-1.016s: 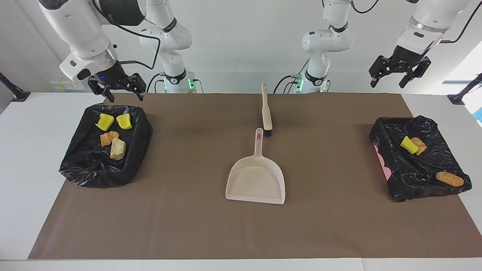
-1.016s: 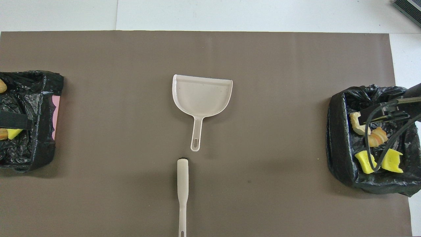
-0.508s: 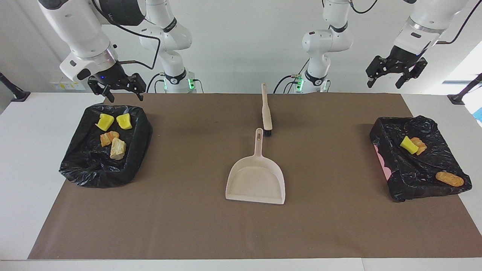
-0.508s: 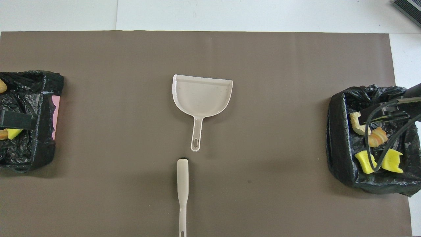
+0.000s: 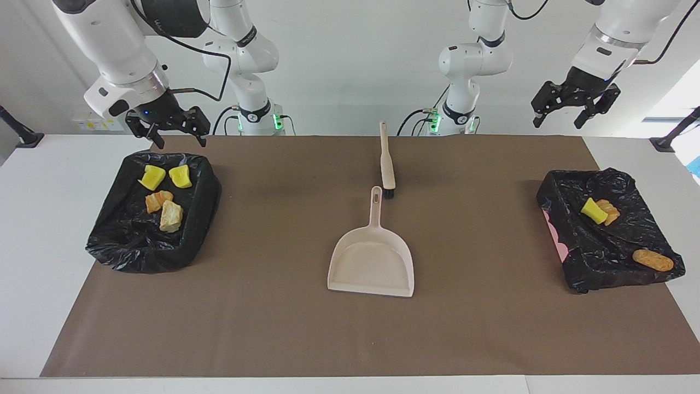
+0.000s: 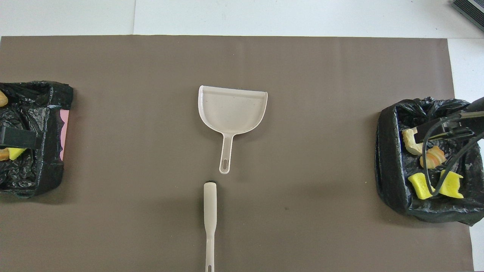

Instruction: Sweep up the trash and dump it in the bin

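The trash (image 5: 162,198) is split between two bins lined with black bags. Four chunks lie in the bin at the right arm's end of the bench (image 5: 33,230): two yellow ones nearest the robots, side by side, then an orange-striped one and a tan one touching it, the tan chunk's long axis running away from the robots. In the bin at the left arm's end (image 5: 563,191), a yellow-green chunk (image 5: 593,210) leans against an orange-striped one (image 5: 609,211), and a brown oblong chunk (image 5: 653,260) lies apart near the bin's corner farthest from the robots, its long axis running slantwise along that rim.

The right hand (image 5: 168,131) hangs in the air over its bin (image 5: 210,186), fingers spread wide, holding nothing. The left hand (image 5: 574,106) is raised high above the bench near its own bin, fingers likewise wide apart and empty.

At mid-bench the beige dustpan (image 5: 372,260) lies flat, handle pointing toward the robots, mouth away from them. The brush (image 5: 387,164) lies in line with it, nearer the robots, black bristles just beside the dustpan's handle tip, not touching. The brown mat (image 5: 273,328) is open between dustpan and each bin.
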`<state>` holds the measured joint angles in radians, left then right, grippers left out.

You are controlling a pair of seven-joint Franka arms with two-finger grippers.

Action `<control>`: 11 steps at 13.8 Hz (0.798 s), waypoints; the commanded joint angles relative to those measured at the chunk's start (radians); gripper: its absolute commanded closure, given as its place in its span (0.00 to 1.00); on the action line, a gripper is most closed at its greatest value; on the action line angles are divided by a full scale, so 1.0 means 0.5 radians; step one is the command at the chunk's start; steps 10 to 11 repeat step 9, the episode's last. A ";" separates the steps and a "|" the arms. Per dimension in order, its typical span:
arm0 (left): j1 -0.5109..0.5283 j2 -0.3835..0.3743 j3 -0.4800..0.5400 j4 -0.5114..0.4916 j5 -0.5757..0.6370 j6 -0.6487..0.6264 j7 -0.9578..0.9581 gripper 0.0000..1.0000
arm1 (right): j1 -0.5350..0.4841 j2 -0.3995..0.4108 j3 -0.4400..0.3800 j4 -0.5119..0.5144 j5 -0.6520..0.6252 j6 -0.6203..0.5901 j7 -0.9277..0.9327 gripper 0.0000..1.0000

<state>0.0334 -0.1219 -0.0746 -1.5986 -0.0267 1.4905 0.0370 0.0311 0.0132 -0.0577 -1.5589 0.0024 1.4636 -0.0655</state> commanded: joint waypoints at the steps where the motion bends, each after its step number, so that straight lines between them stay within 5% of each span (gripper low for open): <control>1: 0.013 -0.057 -0.004 -0.061 -0.020 0.032 -0.016 0.00 | -0.016 -0.023 0.002 0.016 0.001 -0.077 0.033 0.00; 11: 0.010 -0.057 -0.007 -0.064 -0.020 0.029 -0.016 0.00 | -0.031 -0.017 -0.010 0.074 0.054 -0.096 0.165 0.00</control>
